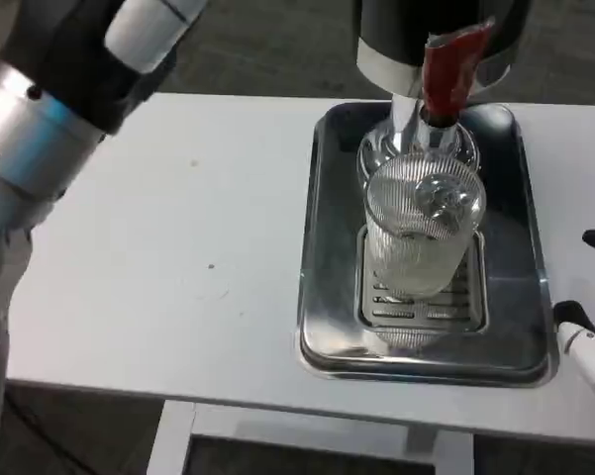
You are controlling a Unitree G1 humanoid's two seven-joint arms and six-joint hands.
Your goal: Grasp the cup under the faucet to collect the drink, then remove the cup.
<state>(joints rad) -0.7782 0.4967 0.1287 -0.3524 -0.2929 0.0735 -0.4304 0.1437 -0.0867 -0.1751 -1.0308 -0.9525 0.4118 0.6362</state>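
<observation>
Nearest to me on the right edge I see my right hand (586,358), only a couple of white-and-black fingertips poking in well above the table; it is held to the right of the tray without touching it, and I cannot tell whether its fingers are spread or curled. On the left, my left forearm (25,148) rises steeply from the lower left corner toward the top edge, its silver cuff well above the table (178,247). At the top of that arm my left hand (109,40) shows just a black wrist housing and a slice of white back; the fingers are cut off by the frame, so I cannot tell their state, and it touches nothing that I can see. Farther in, the steel drip tray (322,336) sits on the right part of the table. The ribbed clear cup (421,233) stands upright on the tray's slotted grate, free of both hands. Directly above its mouth is the faucet (416,119) with its red lever (447,69), projecting from the dark dispenser (436,25) at the back edge.
</observation>
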